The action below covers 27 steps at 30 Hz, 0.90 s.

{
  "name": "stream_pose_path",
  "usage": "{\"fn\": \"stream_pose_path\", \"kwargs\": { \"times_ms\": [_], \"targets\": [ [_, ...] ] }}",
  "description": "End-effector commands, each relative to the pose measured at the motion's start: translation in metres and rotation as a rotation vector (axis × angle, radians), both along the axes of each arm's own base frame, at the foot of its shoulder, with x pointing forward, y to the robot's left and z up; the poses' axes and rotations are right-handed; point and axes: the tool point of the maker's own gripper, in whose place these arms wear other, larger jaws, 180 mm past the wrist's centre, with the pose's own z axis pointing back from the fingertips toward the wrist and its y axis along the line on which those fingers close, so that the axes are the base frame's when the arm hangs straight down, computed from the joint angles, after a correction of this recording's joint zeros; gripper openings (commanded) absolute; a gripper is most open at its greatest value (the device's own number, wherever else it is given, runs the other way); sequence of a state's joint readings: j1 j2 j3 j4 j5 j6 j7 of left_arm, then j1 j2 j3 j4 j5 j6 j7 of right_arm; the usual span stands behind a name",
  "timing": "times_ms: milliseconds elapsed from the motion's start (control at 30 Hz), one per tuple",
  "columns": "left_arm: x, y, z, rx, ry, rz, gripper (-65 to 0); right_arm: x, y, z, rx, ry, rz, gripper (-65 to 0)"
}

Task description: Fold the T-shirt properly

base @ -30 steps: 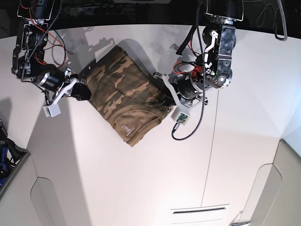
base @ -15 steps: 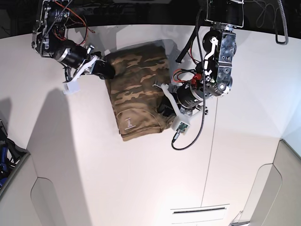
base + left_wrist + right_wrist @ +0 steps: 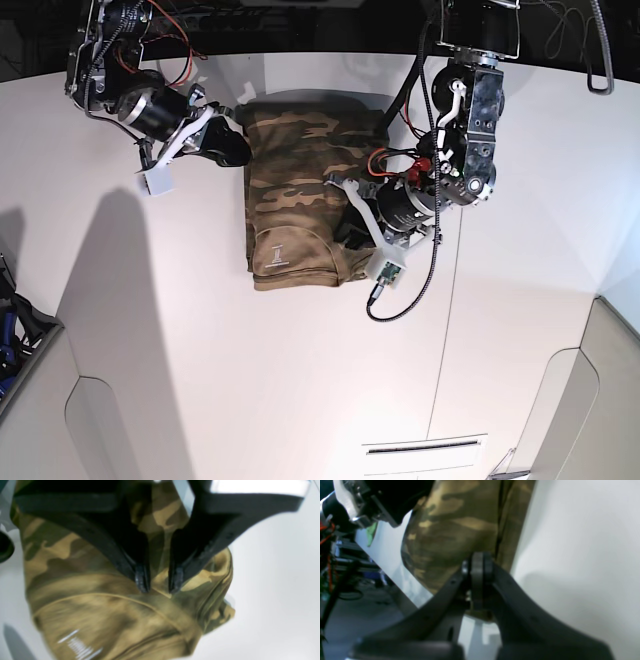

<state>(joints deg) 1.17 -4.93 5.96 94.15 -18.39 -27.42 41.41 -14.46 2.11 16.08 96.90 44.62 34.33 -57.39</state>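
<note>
Now the T-shirt [image 3: 300, 195] lies on the white desk [image 3: 250, 380] as an upright folded bundle, its pale neck label [image 3: 275, 255] showing near the 6 o'clock end, so the job looks close to finished and the step in hand seems to be squaring the bundle.

The left claw [image 3: 156, 581] sits over the bundle's 3 o'clock edge near the collar seam. Its tips are narrowly parted with camouflage cloth showing between them. Whether they pinch a ridge of cloth or only rest on it, I cannot tell.

The right claw [image 3: 477, 567] is at the bundle's 10 o'clock corner. Its tips are pressed together against the cloth edge, and it appears to be gripping that edge, though the blur leaves some doubt.

To do this step well, my judgement is:

- Move both arms together, so the layers slide as one stack and do not shear apart.
- Keep the cloth low against the desk; lifting would let the folded layers droop open.
- Watch the 4 o'clock corner, where the layers bunch and one flap pokes out in the left wrist view. It wants smoothing toward 9 o'clock.
- Let go straight upward, one side at a time, since soft knit tends to cling to the tips and drag the fold askew.
</note>
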Motion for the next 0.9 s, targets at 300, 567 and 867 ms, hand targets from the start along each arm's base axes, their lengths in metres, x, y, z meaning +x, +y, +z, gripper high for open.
{"fn": "stream_pose_path", "kwargs": {
  "times_ms": [300,567,867],
  "targets": [
    [-0.033,0.006,0.044,-0.064,-0.080,0.025,-50.4,-0.013,-0.045,0.017,-0.189,-0.049,0.107,-65.0],
    [-0.088,0.055,0.050,-0.003,-0.029,0.105,-50.4,-0.054,-0.067,0.003,-0.230,0.049,0.158,-65.0],
    [-0.169,0.118,0.010,0.105,0.218,0.174,-50.4,-0.111,-0.081,-0.009,-0.230,0.214,0.246,-65.0]
  ]
}}
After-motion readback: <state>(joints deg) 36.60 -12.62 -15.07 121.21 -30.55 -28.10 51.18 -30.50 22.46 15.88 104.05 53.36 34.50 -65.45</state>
